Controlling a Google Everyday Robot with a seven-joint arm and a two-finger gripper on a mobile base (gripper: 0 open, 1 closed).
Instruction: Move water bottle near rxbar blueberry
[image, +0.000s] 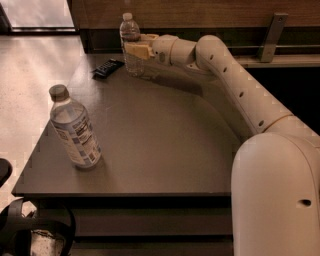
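The water bottle (130, 31), slim and clear with a white cap, stands upright at the far edge of the dark table (165, 145). My gripper (135, 50) reaches in from the right and is shut around the bottle's middle. The rxbar blueberry (107, 68), a small flat dark wrapper, lies on the table just left of the bottle, a short gap away. Whether the bottle's base touches the table is hard to tell.
A wider bottle (75, 130) with a grey cap and white-blue label stands near the table's front left corner. A wooden wall runs behind the table. A ledge with a metal bracket (272, 32) is at the back right. Pale floor lies to the left.
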